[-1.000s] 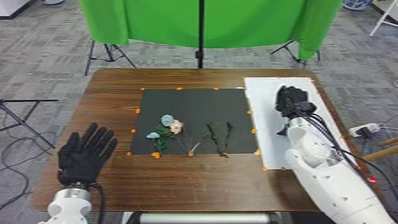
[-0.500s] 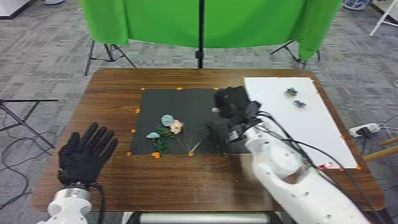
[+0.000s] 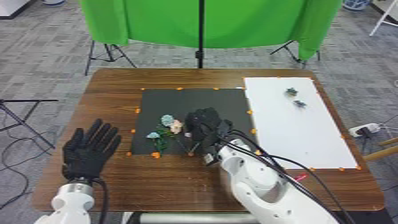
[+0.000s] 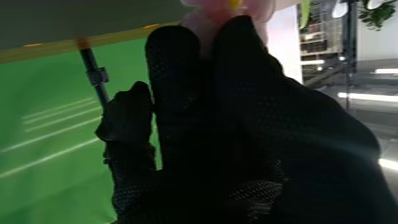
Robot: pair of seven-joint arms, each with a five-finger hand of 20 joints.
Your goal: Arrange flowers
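Mat [image 3: 182, 100] on surface [image 3: 178, 180]; sheet [image 3: 289, 135] right of mat; flowers [image 3: 167, 120] on mat, front-left part; two sprigs [image 3: 291, 92] on sheet, far end, one behind other; pole [image 3: 201, 30] behind surface.

Right hand [image 3: 204, 125] above the black mat [image 3: 169, 100], just beside a pink flower [image 3: 176, 127]. Pale blue flowers [image 3: 167, 120] lie on the mat's left part. Left hand [image 3: 87, 155], fingers straight, is left of the mat. Right of the mat, a white sheet [image 3: 293, 140] bears two small dark green sprigs [image 3: 291, 92].
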